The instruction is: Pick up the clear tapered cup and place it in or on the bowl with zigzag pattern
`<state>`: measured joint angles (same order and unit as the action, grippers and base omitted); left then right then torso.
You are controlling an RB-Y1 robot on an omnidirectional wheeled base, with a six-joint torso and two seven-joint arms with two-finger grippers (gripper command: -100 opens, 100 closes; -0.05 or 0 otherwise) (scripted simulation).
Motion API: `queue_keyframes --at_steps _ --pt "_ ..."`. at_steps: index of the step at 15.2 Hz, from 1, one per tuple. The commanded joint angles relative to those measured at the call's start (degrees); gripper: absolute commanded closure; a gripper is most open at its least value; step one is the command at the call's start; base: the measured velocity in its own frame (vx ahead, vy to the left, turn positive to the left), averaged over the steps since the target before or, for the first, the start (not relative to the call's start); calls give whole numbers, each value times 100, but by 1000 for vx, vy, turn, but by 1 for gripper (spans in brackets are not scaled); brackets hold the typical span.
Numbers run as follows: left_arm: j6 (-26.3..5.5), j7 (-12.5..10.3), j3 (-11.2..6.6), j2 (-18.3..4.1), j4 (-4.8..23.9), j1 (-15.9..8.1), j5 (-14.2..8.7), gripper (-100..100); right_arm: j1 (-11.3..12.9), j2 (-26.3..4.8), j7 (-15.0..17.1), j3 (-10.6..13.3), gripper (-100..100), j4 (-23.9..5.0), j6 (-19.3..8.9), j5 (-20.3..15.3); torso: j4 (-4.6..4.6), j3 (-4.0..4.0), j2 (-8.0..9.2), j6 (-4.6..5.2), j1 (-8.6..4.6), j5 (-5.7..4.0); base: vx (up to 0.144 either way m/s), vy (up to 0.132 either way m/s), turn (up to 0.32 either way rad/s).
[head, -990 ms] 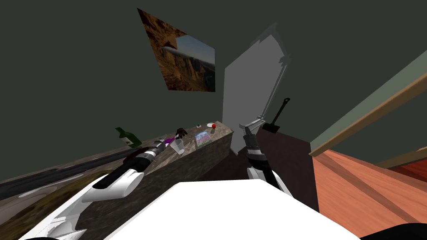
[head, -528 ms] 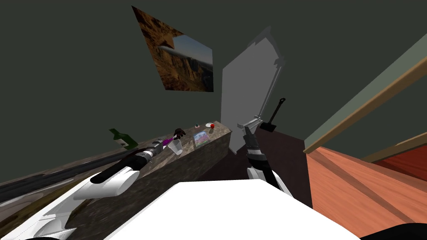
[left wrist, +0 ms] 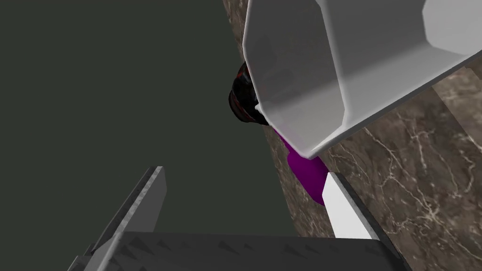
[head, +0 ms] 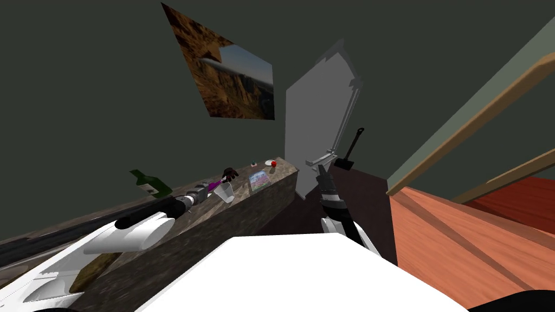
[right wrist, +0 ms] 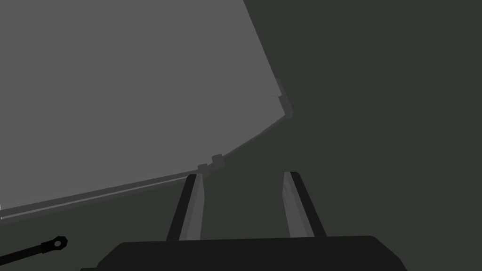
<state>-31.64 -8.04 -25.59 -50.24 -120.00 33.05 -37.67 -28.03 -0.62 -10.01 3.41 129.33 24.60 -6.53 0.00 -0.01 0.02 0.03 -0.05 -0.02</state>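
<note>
Left arm is stretched out along the counter [left wrist: 423,179]. The left gripper [left wrist: 245,173] has its fingers spread, with the clear cup [left wrist: 329,70] standing on the counter just beyond the tips, probably lined up for a side grasp. Right gripper [right wrist: 242,174] is also spread, idle past the counter's end.

Dark green wall [head: 108,65], canyon picture [head: 227,76], grey door [head: 314,108], marbled brown counter [head: 244,216], reddish wood boards [head: 460,244]

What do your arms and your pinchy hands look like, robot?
My left arm has a fat white shell, then a black joint and a grey ringed wrist. My right arm is dark with pale grey rings. The left gripper and the right gripper are each a dark box with two thin, flat, light grey fingers like blades. The left box has tiny triangle bumps.
</note>
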Motion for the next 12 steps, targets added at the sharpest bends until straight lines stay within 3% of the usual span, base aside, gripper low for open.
queue_keyframes --at_steps 1,2,3,5,6,8,9,12 --pt "-286 -22 -53 -166 70 23 -186 -100 0 0 0 0 0 0 0 0 0 0 0 0 0 0 -2 -22 -99" --pt "-382 -22 -53 -166 70 23 -186 -100 0 0 0 0 0 0 0 0 0 0 -1 0 -1 0 -1 -16 -40" --pt "-545 -56 -128 -393 146 50 -407 -100 0 0 0 0 0 0 0 0 0 0 -1 -2 0 0 0 -20 -80" --pt "-756 -56 -128 -393 146 50 -438 -100 0 0 0 0 0 0 0 0 0 1 -2 -1 -1 0 1 -18 -66" --pt "-906 -87 -197 -615 223 77 -688 -100 0 0 0 0 0 0 0 0 0 1 -2 -3 0 0 4 -21 -85" --pt "-1125 -87 -197 -615 223 77 -690 -100 0 0 0 0 0 0 0 0 1 2 -3 -1 -1 0 3 -18 -67" --pt "-1260 -116 -259 -833 298 103 -921 -100 0 0 0 0 0 0 0 0 1 2 -3 -2 0 1 5 -19 -75" --pt "-1485 -116 -259 -833 298 103 -940 -100 0 0 0 0 0 0 0 0 1 2 -3 -2 1 1 4 -12 -45"
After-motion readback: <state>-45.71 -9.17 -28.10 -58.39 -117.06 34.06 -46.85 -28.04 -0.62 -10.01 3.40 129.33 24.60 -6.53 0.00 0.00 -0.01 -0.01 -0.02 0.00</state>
